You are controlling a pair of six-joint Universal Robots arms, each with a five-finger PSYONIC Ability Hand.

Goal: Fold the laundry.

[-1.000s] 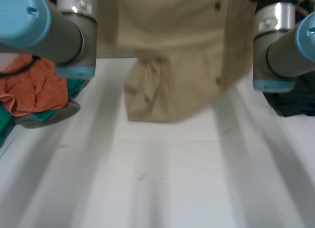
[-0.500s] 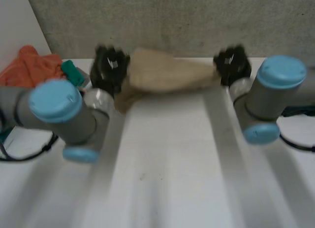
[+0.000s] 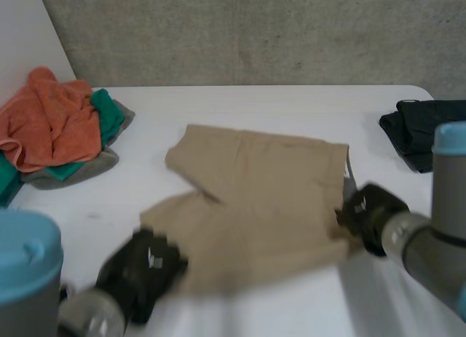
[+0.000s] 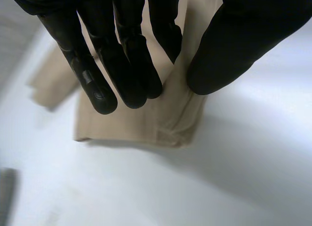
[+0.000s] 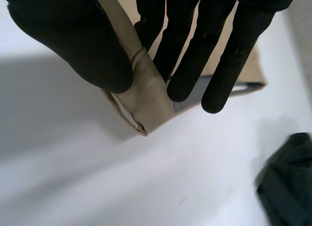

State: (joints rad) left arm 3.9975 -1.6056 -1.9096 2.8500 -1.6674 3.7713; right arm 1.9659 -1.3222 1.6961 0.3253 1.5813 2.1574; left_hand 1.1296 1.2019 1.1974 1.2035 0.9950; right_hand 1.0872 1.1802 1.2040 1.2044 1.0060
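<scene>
On table [image 3: 240, 104], lying flat at middle: tan shorts [image 3: 255, 199]. Pinched at near left corner by left hand [image 3: 142, 271], thumb against fingers; near right corner pinched likewise by right hand [image 3: 371, 215] (orange-green heap [image 3: 58, 126], dark garment [image 3: 422, 126] off to sides).

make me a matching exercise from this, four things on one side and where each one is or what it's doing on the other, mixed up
Things:
1. orange cloth
2. black garment
3. tan shorts
4. right hand

Places or states:
A. lying in the middle of the table
B. pinching a near corner of the shorts between thumb and fingers
C. at the table's right edge
D. at the table's left side

Pairs: 1-D, 2-C, 3-A, 4-B
</scene>
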